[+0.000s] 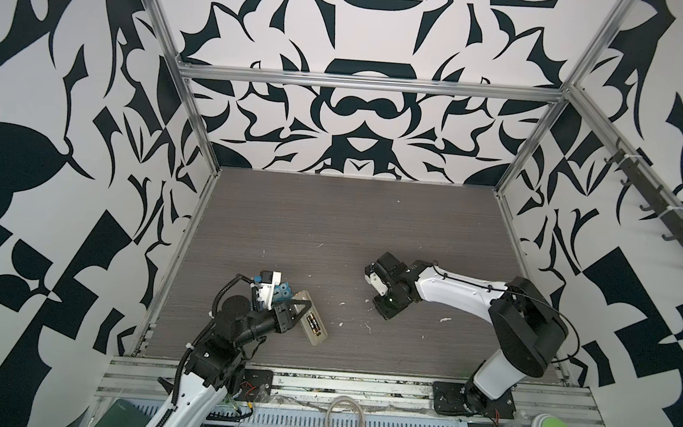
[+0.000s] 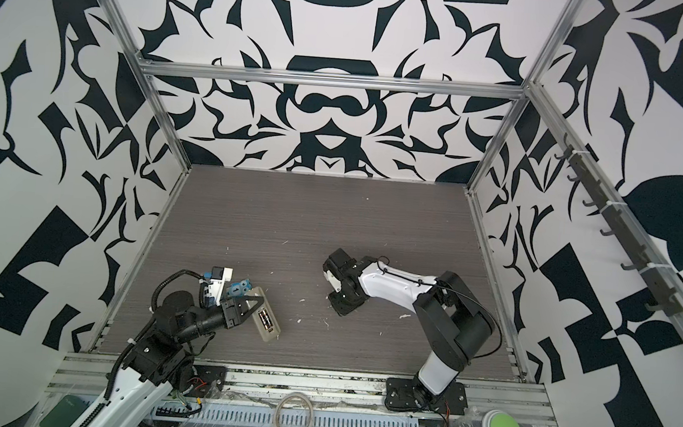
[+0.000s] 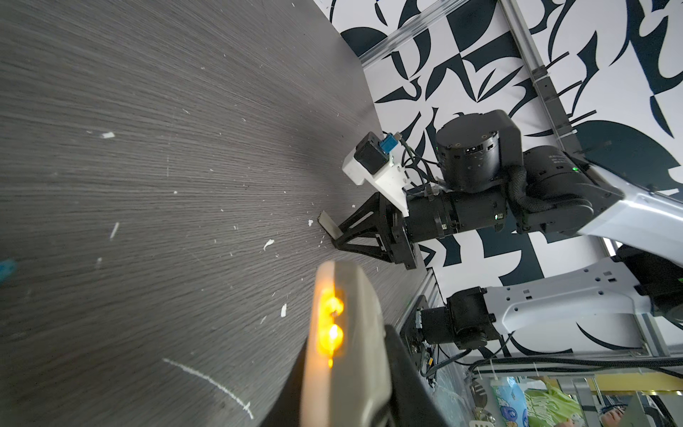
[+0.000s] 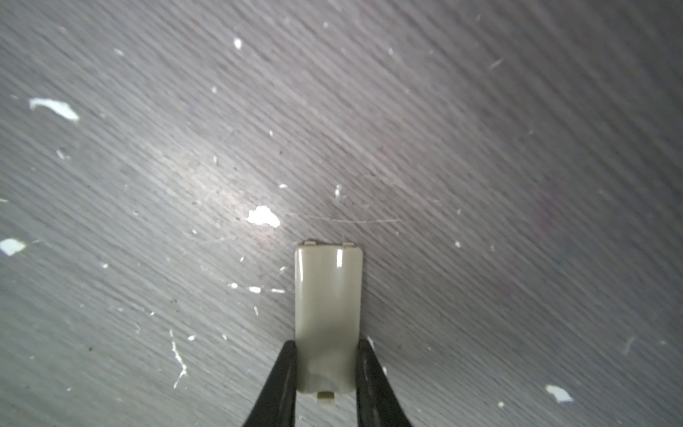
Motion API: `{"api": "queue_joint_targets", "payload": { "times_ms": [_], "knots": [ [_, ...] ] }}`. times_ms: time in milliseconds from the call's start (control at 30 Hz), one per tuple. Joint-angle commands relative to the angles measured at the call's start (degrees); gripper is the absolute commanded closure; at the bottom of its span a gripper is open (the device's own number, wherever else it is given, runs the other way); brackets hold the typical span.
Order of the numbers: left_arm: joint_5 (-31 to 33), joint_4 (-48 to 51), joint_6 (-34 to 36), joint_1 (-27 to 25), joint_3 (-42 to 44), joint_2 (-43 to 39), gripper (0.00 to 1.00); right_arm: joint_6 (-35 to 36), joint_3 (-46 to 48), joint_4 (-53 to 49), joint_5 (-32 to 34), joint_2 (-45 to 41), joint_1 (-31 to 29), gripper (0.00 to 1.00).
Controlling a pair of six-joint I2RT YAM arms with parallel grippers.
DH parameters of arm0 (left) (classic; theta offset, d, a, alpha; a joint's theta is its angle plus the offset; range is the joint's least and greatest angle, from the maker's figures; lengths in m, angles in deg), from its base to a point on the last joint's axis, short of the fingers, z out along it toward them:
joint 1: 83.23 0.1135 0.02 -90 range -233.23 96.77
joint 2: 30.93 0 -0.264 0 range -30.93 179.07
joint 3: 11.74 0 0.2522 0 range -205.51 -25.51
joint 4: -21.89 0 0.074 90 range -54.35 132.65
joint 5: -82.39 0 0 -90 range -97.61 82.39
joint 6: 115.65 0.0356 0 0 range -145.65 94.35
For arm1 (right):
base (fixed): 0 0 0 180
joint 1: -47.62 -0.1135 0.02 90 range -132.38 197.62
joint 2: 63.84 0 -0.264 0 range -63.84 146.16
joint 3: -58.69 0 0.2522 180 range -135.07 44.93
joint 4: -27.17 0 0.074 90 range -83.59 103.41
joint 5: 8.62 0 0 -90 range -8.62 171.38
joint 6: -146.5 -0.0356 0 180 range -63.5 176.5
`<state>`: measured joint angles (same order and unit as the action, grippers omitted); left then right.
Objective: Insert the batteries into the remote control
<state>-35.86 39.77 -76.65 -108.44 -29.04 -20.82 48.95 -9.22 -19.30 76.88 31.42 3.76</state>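
left gripper: clamped on the remote control, back side up, at 7 o'clock of the worktop. Compartment is open, and both batteries sit in it side by side. right gripper: near centre, 2 o'clock from the remote control, fingers pressed on both long edges of the beige battery cover, pinching it. Can't tell whether the cover touches the worktop. white scraps lie around.
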Motion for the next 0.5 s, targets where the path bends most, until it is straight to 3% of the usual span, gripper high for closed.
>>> {"api": "queue_joint_targets", "payload": {
  "times_ms": [0, 467],
  "knots": [
    [0.4, -0.75, -0.03, -0.21, -1.98, -1.02, 1.0, 0.47, -0.62, -0.27, -1.67, -2.02, 0.13, 0.84],
    [2.09, 0.1, -0.42, -0.19, -1.57, -1.94, 1.0, 2.53, -2.33, 1.38, -2.9, -2.25, -4.36, 0.87]
  ]
}}
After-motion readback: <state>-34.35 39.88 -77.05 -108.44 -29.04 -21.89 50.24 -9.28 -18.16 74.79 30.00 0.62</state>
